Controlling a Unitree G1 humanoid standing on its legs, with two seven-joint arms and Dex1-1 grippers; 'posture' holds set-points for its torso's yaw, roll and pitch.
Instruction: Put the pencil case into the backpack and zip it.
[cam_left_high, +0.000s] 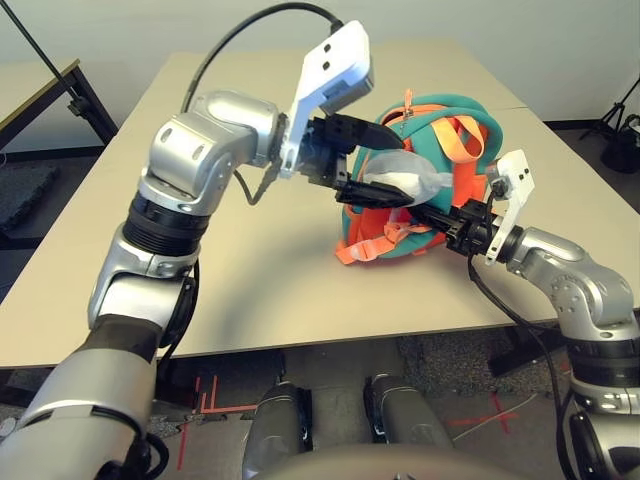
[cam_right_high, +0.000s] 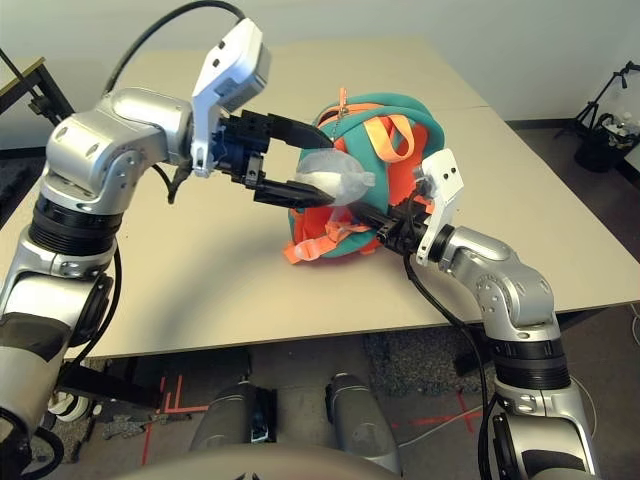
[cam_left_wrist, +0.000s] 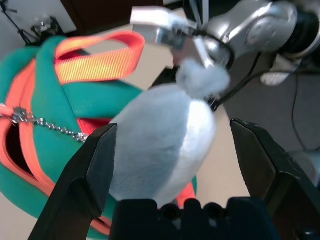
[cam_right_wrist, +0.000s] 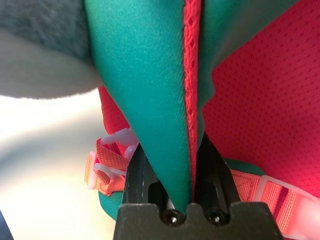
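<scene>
Nearest, at about four o'clock on the table (cam_left_high: 120, 300), the right gripper (cam_right_wrist: 172, 172) is pinched tight on a teal fold of the backpack (cam_left_high: 440, 190), holding the bag's near edge steady. Just beyond, at the table's middle, the backpack stands bunched with its orange straps (cam_left_high: 375, 245) trailing toward six o'clock. From nine o'clock the left gripper (cam_left_wrist: 175, 160) reaches in level with its fingers spread wide around the grey plush pencil case (cam_left_wrist: 160, 145), touching it or nearly so. A small chain (cam_left_wrist: 55, 127) hangs from the zipper, which lies toward ten o'clock of that hand, so the left arm is the nearer one for zipping; the pencil case itself crowds the way. The pencil case I can see; it is outside the bag.
</scene>
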